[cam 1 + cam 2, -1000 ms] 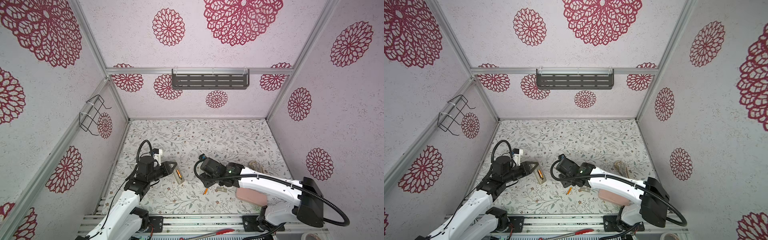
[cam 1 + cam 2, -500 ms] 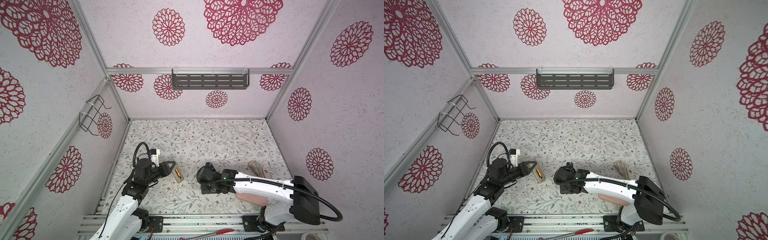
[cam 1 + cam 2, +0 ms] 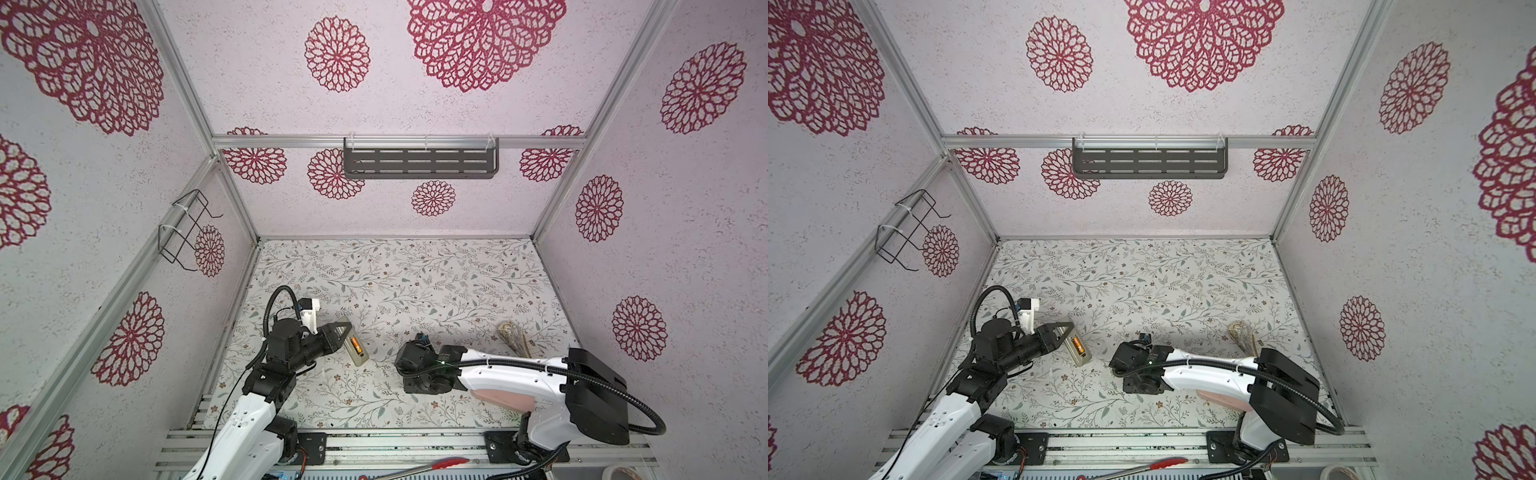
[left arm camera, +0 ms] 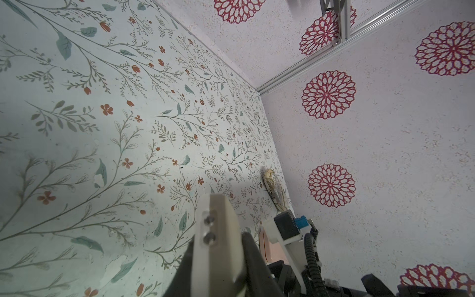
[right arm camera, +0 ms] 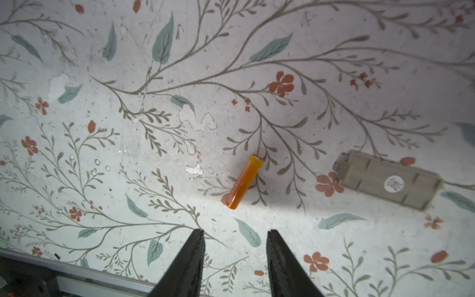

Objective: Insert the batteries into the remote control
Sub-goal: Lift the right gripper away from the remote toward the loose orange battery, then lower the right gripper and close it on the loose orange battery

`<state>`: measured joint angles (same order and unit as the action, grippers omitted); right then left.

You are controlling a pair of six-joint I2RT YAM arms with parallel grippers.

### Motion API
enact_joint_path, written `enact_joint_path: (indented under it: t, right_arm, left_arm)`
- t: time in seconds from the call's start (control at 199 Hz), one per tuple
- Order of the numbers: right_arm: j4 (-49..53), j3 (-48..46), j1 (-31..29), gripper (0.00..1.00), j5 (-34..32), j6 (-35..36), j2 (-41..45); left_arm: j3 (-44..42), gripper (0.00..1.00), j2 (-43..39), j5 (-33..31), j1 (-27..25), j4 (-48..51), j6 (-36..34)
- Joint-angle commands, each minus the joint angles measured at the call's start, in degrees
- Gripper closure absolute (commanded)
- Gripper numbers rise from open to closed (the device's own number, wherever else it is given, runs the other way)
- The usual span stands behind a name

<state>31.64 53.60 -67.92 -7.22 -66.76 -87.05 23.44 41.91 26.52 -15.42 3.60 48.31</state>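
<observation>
My left gripper (image 3: 335, 333) is shut on the remote control (image 3: 352, 344), holding it tilted above the table with its beige back up. One orange battery (image 3: 356, 346) sits in the open compartment. In the left wrist view the remote control (image 4: 218, 246) fills the space between the dark fingers (image 4: 253, 254). My right gripper (image 5: 234, 232) points down at the table, open and empty. A second orange battery (image 5: 243, 181) lies on the table just beyond its fingertips. In both top views the right wrist (image 3: 424, 374) hides that battery.
A beige ribbed cover with a round white sticker (image 5: 388, 180) lies beside the loose battery. A pink oblong pad (image 3: 503, 398) lies under the right arm. A brown patterned object (image 3: 513, 337) sits near the right wall. Red-handled tongs (image 3: 449, 462) lie on the front rail.
The right arm swung toward the front and turned its wrist down over the loose battery, which is now hidden in the top views. Its jaws narrowed a little. The left arm barely moved.
</observation>
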Motion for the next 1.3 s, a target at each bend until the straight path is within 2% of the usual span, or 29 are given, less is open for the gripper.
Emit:
enact_joint_path:
  t: [0.0, 0.306, 0.492, 0.823, 1.129, 1.299]
  right_arm:
    - [-2.28, -0.47, 0.17, 0.58, -0.38, -2.75, -0.29]
    - [-3.10, -2.42, 0.64, 0.59, -0.52, -3.03, -0.82]
    - [-3.61, -1.92, 1.04, 0.62, -0.16, -1.29, -2.40]
    - [-5.27, -1.42, 1.63, 0.61, 0.37, 0.54, -4.46]
    - [-0.17, 2.33, 1.23, 0.63, -1.19, 5.91, -8.68]
    - [2.52, 3.52, 0.36, 0.70, -2.01, 7.98, -10.15]
  left_arm:
    - [-0.76, 1.00, -0.08, 1.09, 0.49, -2.89, 0.59]
    - [-1.20, 1.00, 0.37, 1.40, 0.57, -3.76, 0.97]
    - [-1.45, 1.00, 0.50, 1.56, 0.58, -4.09, 1.15]
    - [-1.58, 1.00, 0.53, 1.86, 0.57, -4.47, 1.31]
    - [-2.04, 1.00, 0.62, 2.04, 0.76, -5.17, 1.69]
    - [-2.22, 1.00, 0.98, 2.61, 1.09, -5.95, 2.05]
